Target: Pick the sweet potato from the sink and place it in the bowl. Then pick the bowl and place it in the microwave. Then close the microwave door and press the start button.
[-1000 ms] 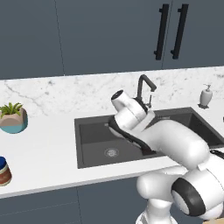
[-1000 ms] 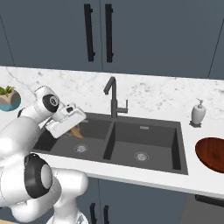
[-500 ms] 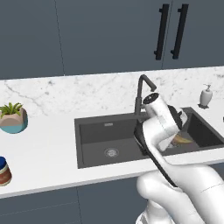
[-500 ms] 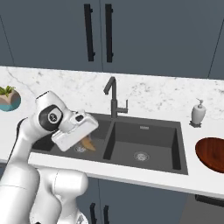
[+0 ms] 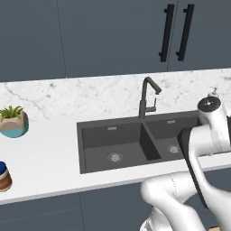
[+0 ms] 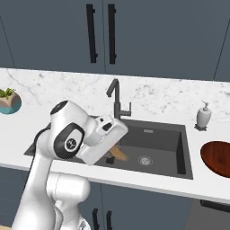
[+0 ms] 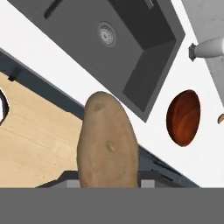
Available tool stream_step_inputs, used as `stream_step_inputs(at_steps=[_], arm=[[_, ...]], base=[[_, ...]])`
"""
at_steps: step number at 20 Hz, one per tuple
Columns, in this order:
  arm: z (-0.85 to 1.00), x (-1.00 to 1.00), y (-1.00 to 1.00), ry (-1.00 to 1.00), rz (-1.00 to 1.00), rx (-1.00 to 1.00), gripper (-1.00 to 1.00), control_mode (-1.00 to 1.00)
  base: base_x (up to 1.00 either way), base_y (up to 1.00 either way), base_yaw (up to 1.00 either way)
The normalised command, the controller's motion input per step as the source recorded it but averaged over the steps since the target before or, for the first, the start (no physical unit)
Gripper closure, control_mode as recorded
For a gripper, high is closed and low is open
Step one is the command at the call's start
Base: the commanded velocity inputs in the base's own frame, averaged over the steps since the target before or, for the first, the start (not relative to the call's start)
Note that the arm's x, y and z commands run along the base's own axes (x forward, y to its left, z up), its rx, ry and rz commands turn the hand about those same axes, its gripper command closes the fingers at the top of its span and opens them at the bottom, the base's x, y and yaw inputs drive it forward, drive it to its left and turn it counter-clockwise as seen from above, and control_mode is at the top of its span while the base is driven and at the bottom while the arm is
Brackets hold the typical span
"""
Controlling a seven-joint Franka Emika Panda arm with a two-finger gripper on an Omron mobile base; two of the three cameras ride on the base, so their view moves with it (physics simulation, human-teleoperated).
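Dark blue-grey cabinet doors (image 6: 148, 40) with long black handles fill the wall above a white marble-patterned counter (image 5: 49, 153). Set into the counter is the sink (image 5: 122, 142), a dark grey rectangle with two basins, each with a round metal drain, and a dark gooseneck faucet (image 5: 145, 97) rising at its back edge between the basins.

The white robot arm (image 6: 67, 148) reaches across the front of the sink, its hand hanging over the basin area in the right base view. The gripper (image 6: 110, 155) is closed on the sweet potato (image 7: 108, 142), which sticks out from under the hand as a tan-orange tapered root. In the hand view the sweet potato rises from between the finger tips, large and close to the lens, held up in the air above the front edge of the counter and the wooden floor (image 7: 35, 140) below.

The bowl (image 6: 218, 157), round, shallow and reddish-brown, sits on the counter to the right of the sink, well apart from the gripper. A small white soap dispenser (image 6: 203, 116) stands on the counter behind the bowl, near the sink's back right corner. At the far left of the counter stands a small teal-and-tan plant pot (image 5: 13, 122) with green leaves. Near the counter's front left edge sits a small jar (image 5: 3, 177) with blue and brown bands.
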Motion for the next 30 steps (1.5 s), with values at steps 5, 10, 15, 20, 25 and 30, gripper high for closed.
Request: stream_step_inputs(at_steps=[5,10,15,20,25,30], arm=[[0.43,0.0,-1.0,-0.01,0.05,0.0,1.0,-1.0],[0.02,0.34,-1.0,0.06,0.06,0.0,1.0,-1.0],[0.0,0.74,-1.0,0.1,0.05,0.0,1.0,-1.0],[0.0,0.88,-1.0,0.16,0.01,0.0,1.0,-1.0],[-0.02,0.87,-1.0,0.2,0.0,0.01,1.0,-1.0],[-0.36,0.58,-1.0,0.17,0.07,0.08,1.0,-1.0]], base=[[0.0,0.0,0.0],[0.0,0.0,0.0],[0.0,0.0,0.0],[0.0,0.0,0.0],[0.0,0.0,0.0],[0.0,0.0,0.0]])
